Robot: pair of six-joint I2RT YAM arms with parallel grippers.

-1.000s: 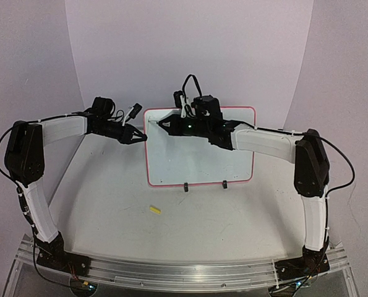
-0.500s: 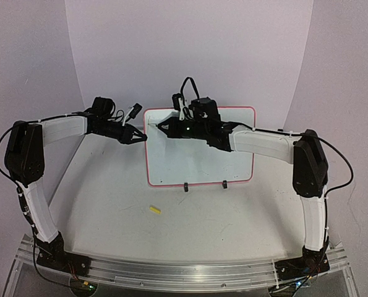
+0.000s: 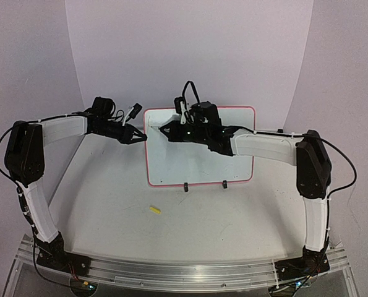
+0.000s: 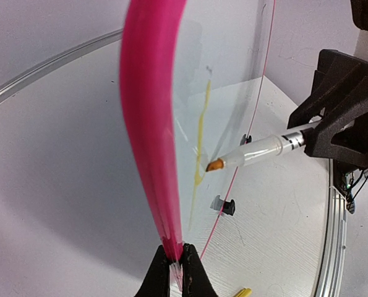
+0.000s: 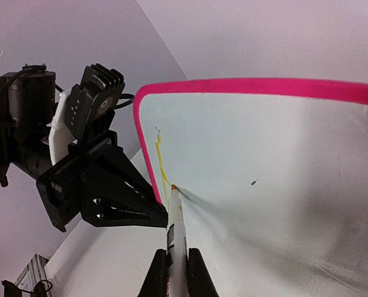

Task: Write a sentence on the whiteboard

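While the left gripper (image 3: 142, 137) pinches shut on the pink edge of the whiteboard (image 3: 199, 164), the right gripper (image 3: 164, 129) clamps a marker (image 5: 175, 216), its tip touching the board just ahead, beside a yellow stroke (image 5: 159, 154). The board looks light, stiff and slick, best held by its rim.

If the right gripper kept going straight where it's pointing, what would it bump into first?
Probably the whiteboard. The right gripper holds a marker aimed at its white face, beside the yellow stroke. The tip looks on or almost touching it, so the marker would press in first.
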